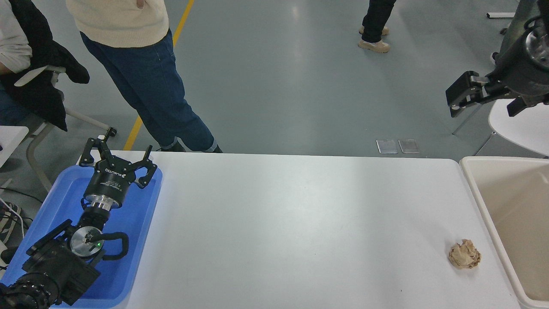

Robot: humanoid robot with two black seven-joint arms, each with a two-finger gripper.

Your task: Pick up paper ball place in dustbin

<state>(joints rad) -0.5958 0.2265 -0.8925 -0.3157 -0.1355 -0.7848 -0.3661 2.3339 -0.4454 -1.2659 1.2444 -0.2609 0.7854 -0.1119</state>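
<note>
The paper ball, a tan-brown crumpled wad, lies on the white table near its right edge, just left of the dustbin. The dustbin is a cream-beige rectangular bin standing against the table's right side, partly cut off by the picture's edge. My right gripper hangs high at the upper right, beyond the table's far edge and far from the ball; it holds nothing. My left gripper is parked at the lower left over a blue tray, open and empty.
A shallow blue tray sits on the table's left end under the left arm. A person in blue jeans stands at the far left side. A white chair stands behind the bin.
</note>
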